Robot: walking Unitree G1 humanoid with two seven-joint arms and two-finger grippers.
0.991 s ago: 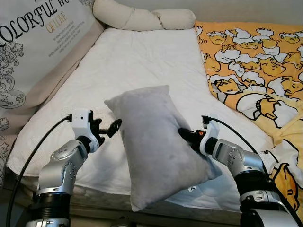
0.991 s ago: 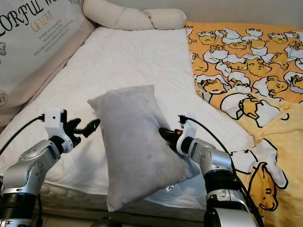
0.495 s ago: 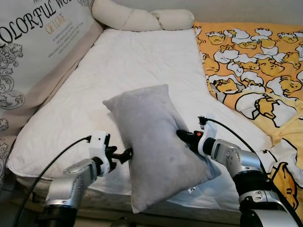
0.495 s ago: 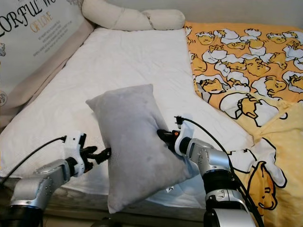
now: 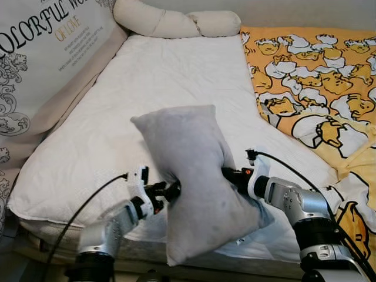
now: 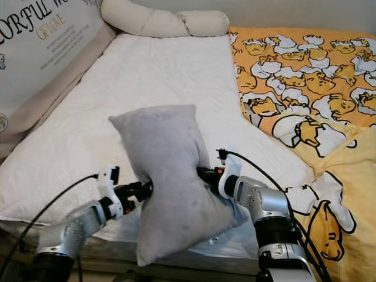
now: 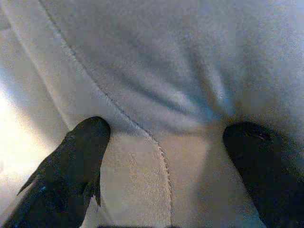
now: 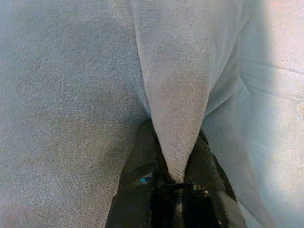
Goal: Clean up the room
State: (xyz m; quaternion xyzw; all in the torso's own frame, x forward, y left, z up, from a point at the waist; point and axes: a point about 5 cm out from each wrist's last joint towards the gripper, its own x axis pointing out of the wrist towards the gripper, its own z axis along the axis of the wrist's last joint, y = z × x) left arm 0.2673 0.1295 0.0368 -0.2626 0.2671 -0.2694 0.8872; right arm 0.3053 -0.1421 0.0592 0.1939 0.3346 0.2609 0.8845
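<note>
Your right gripper (image 8: 178,178) is pinched tight on a fold of the pillow (image 5: 191,176), the fabric bunched between its 2 fingers. Your left gripper (image 7: 166,142) has its fingers spread wide, both tips pressed into the pillow's opposite side along a seam, with nothing yet clamped between them. The pillow lies between the 2 grippers, squeezed at the waist, over the near edge of the mattress (image 5: 164,76).

To do this step well, gather a real fold on the left before you close; a push against flat fabric will likely slip. Keep both grips level so the pillow does not twist. Then lift it clear of the mattress edge before carrying it up the bed toward the bolster (image 5: 170,20), which looks like its likely home. Steer clear of the yellow blanket (image 5: 317,70) beside it.
</note>
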